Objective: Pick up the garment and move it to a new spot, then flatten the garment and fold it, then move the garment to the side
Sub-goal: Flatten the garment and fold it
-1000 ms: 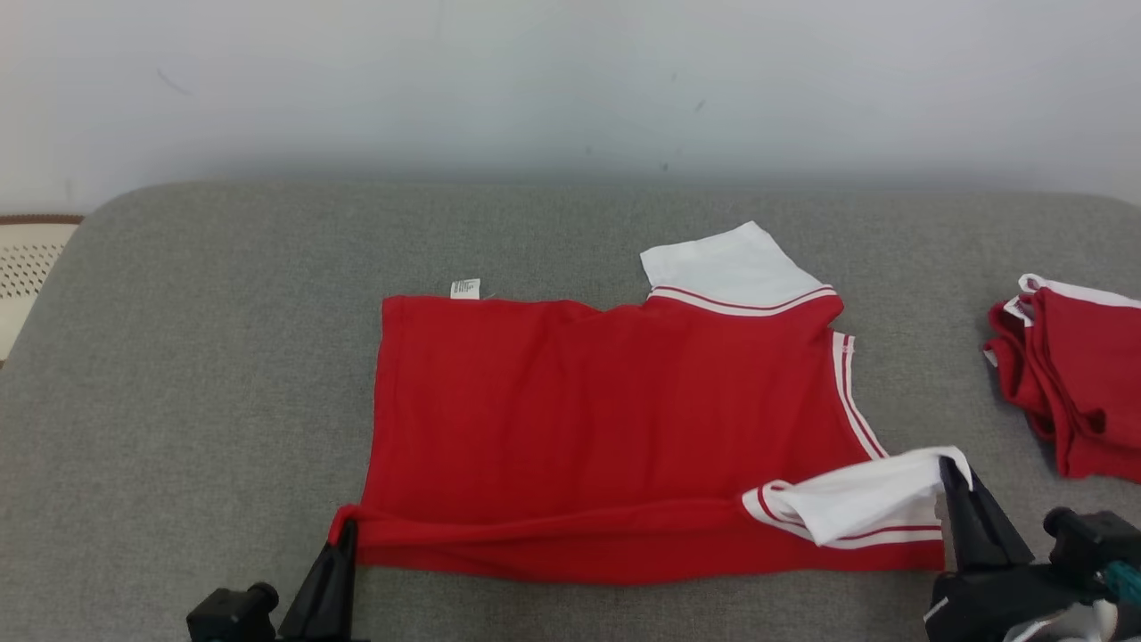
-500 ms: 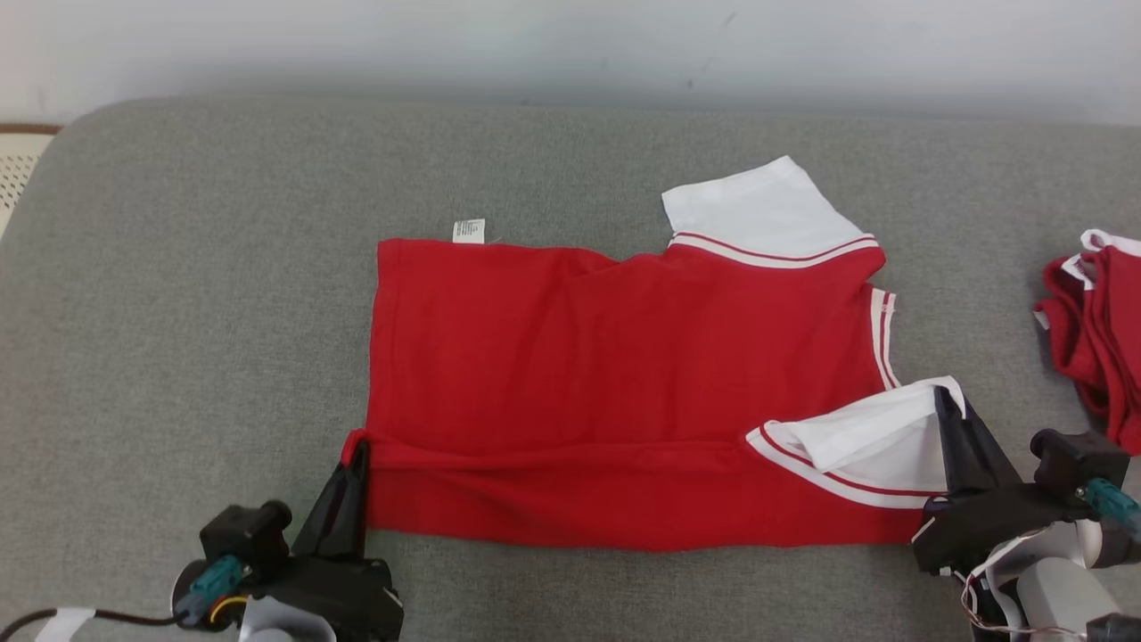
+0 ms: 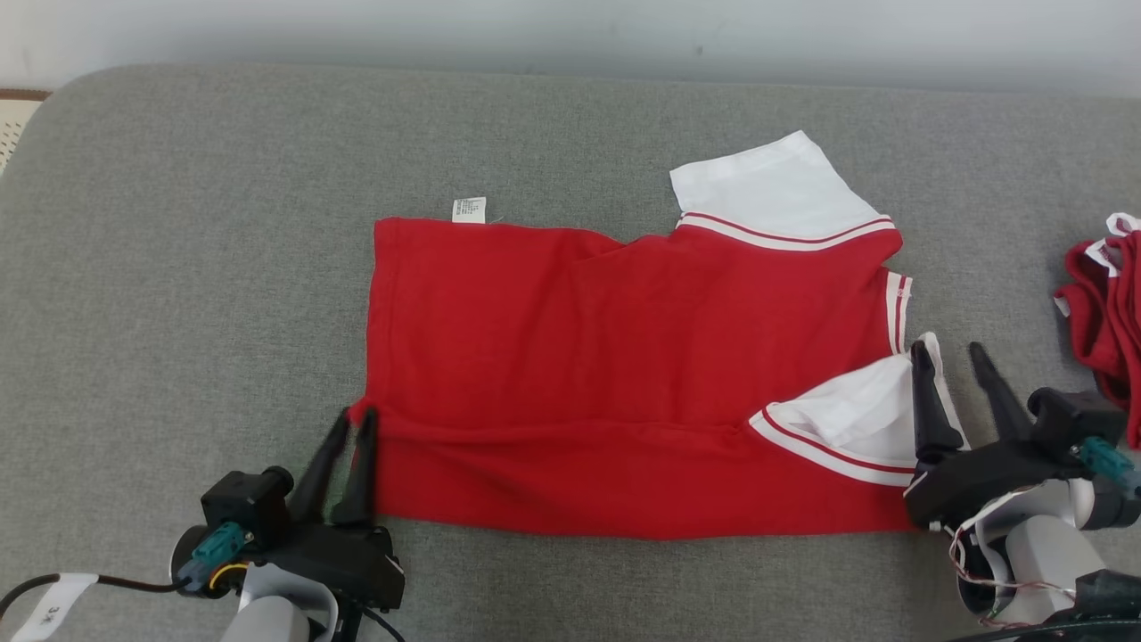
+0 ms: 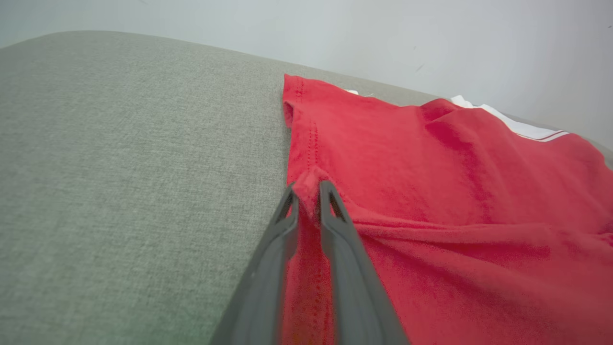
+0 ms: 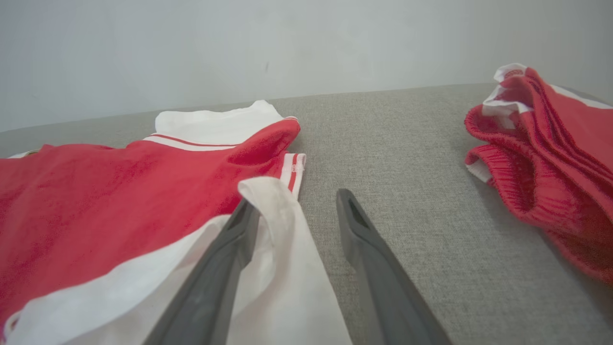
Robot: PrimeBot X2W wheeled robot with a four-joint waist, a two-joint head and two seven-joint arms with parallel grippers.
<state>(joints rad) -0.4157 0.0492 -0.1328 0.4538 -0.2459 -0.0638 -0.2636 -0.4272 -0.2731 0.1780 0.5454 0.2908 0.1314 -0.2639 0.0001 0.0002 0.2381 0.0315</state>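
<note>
Head view: red shirt [image 3: 624, 357] with white sleeves lies spread near the middle of the grey cushion [image 3: 178, 267], collar end toward the robot's right. Body mostly flat. A soft ridge runs along the near edge between the 2 grippers, looks like a strip turned over.

Left gripper [image 3: 356, 414]: fingers pinched together on the near hem corner. The left wrist view shows a nub of red cloth caught between the tips.

Right gripper [image 3: 948, 349]: fingers apart, nothing clamped. Near sleeve [image 3: 856, 415] lies loose against the inner finger, its edge draped over it.

Far sleeve [image 3: 767, 183] sticks out flat, not tucked. Small label [image 3: 469, 209] shows at the far hem.

Pile of red clothes [image 3: 1110, 330] sits well apart at the cushion's right edge.

Progress, as I judge it: placing and flattening look done, 1st lengthwise fold only started. Left to do: tuck both sleeves, finish folding, shift the shirt aside.
</note>
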